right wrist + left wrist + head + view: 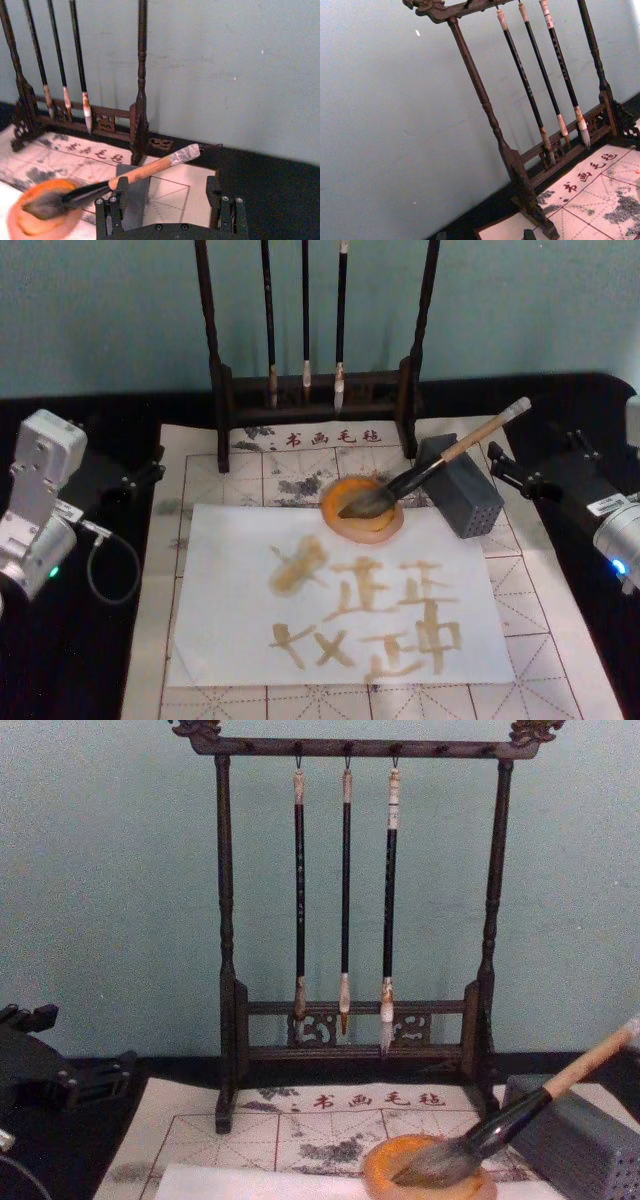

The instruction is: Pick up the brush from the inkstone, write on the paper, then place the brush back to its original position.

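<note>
Strokes cover the paper [230, 640], the brush [440, 462] rests tip-down in the inkstone [392, 528], the right gripper [167, 192] gapes wide and empty, and the left gripper [145, 472] sits parked at left, but the brush is still to be picked up.

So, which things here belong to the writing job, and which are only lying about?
Job:
- brush, its tip in the inkstone
- paper, with brown strokes
- right gripper, open, empty

Lying about:
- rack with three thin brushes
- grey block
- mat
- left gripper, parked at left
</note>
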You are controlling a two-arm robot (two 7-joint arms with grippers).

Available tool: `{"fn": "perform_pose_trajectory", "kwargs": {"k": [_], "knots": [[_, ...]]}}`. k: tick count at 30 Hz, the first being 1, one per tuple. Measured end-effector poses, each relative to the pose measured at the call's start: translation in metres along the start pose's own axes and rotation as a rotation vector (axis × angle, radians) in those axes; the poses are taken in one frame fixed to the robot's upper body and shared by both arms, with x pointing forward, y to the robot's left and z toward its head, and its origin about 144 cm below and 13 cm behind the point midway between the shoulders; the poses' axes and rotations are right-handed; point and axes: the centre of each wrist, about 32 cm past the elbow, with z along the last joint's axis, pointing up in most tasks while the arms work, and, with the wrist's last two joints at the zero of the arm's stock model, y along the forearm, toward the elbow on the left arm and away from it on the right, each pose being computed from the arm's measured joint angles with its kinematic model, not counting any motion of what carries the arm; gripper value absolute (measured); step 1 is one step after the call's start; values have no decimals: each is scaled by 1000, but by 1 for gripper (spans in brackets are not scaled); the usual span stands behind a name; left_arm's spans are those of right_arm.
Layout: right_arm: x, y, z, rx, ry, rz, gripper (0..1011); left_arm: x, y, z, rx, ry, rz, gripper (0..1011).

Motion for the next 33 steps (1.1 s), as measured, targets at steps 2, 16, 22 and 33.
{"fn": "perform_pose_trajectory", "kwargs": {"k": [2,16,22,33], "knots": [[-1,0,1,-6,47,3,1002,0,0,0,0,0,0,1001],[-4,11,12,-62,506,-18,1002,0,0,0,0,0,0,1001],[-3,20,15,-80,652,-6,1002,0,0,0,0,0,0,1001],[-5,37,21,-88,815,-7,1002,0,0,0,0,0,0,1001]]}}
